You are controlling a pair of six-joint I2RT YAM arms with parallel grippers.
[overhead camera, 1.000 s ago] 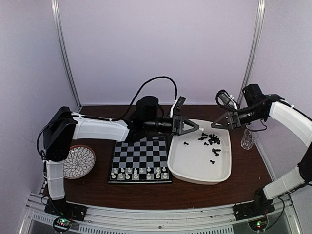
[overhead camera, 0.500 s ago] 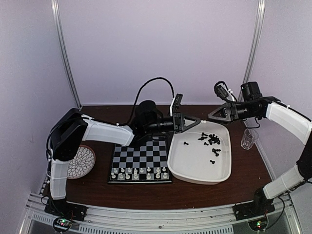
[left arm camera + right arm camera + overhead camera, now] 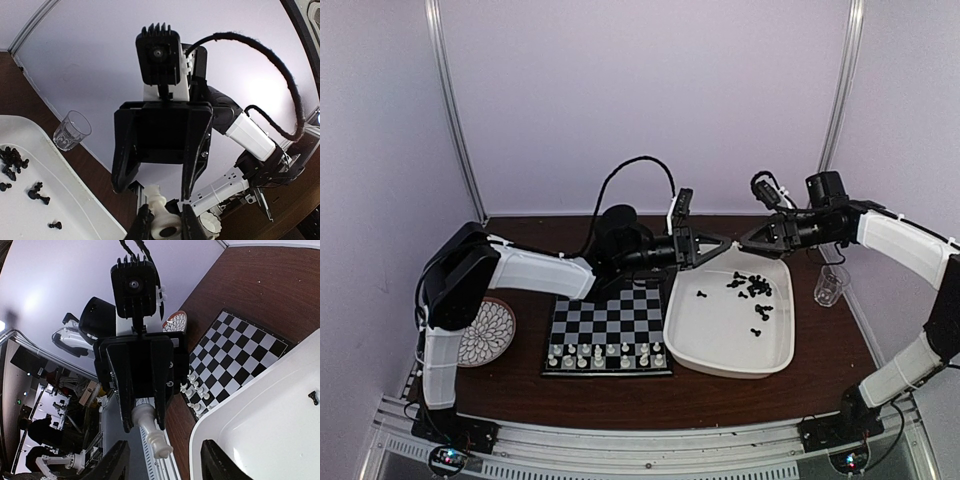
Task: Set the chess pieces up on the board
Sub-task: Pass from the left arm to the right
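My left gripper (image 3: pixel 718 250) hangs above the far left corner of the white tray, pointing right, and is shut on a white chess piece (image 3: pixel 161 220). The piece sticks out past its fingertips (image 3: pixel 152 432). My right gripper (image 3: pixel 750 242) faces it, close tip to tip, open and empty, with the jaws spread either side of the piece's tip. The board (image 3: pixel 610 315) lies left of the tray. White pieces (image 3: pixel 605 352) fill its two near rows. Several black pieces (image 3: pixel 752 288) lie loose in the tray.
The white tray (image 3: pixel 720 365) lies right of the board. A small clear glass (image 3: pixel 830 285) stands right of the tray. A round patterned plate (image 3: pixel 485 330) lies left of the board. A black cable loops above the left wrist.
Both grippers have risen. My right gripper has moved left towards the left gripper, so the tips now nearly meet. The left gripper still holds the white piece.
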